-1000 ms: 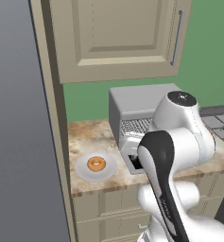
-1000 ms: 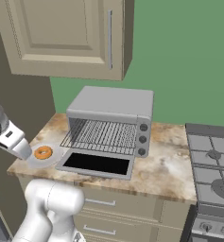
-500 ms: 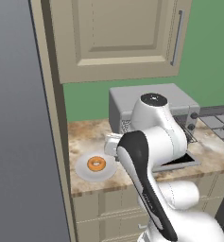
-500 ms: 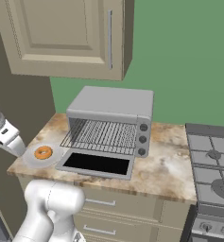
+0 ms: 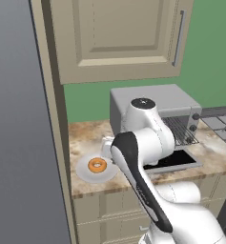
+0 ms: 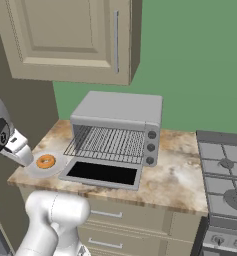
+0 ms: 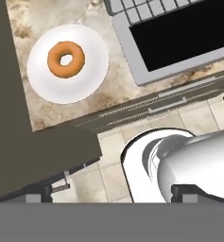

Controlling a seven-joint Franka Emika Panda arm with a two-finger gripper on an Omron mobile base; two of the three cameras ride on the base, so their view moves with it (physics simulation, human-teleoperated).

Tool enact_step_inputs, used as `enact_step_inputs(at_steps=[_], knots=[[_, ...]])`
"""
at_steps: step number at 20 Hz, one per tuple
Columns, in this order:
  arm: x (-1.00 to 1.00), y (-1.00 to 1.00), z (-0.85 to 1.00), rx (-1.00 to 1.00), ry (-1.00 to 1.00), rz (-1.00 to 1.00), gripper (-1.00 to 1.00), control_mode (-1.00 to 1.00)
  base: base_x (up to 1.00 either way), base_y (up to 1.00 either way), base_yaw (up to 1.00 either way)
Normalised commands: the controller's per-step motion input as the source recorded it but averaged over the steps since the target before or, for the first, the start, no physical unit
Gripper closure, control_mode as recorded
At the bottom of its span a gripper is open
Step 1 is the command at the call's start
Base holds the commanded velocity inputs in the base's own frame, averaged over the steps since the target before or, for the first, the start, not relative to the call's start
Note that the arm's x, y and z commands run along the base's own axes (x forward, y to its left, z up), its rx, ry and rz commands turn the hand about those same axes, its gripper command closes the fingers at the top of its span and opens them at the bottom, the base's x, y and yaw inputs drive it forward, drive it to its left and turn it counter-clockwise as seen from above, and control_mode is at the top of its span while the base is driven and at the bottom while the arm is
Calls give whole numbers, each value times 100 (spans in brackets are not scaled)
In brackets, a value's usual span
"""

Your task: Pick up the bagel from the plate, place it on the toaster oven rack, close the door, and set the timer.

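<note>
The orange-brown bagel (image 7: 66, 59) lies in the middle of the round white plate (image 7: 90, 71) on the marble counter, left of the toaster oven (image 6: 120, 112). The same bagel (image 5: 97, 165) and bagel (image 6: 45, 161) appear in both base views. The oven door (image 6: 102, 173) hangs open and flat, and the wire rack (image 6: 110, 142) is bare. My gripper (image 7: 112, 194) is open with nothing between its tips. It hovers over the counter's front edge, well short of the plate. My white hand (image 6: 19, 149) hangs in front of the plate (image 6: 57, 167).
A tall dark panel (image 5: 19, 143) walls off the counter's left end beside the plate. Beige upper cabinets (image 6: 65, 40) hang above. Stove burners (image 6: 225, 175) lie to the right of the oven. Bare marble counter (image 6: 175, 180) lies between oven and stove.
The arm has swung left from in front of the oven toward the plate. The bagel, plate and open door have not moved. The gripper has stayed open.
</note>
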Motion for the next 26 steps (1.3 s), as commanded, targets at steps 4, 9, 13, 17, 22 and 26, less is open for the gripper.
enact_step_inputs(at_steps=[4,9,13,17,22,26], knots=[[0,20,-50,-1,-1,-8,-100,-100,0,0,0],[9,22,-18,0,-1,-12,-100,-100,0,0,0],[38,9,0,0,0,-16,-100,-100,0,0,0],[53,1,0,0,0,-16,-100,-100,0,0,0],[49,0,-9,0,1,-13,-100,-100,0,0,0],[48,0,-22,0,1,-6,-100,-100,0,0,0]])
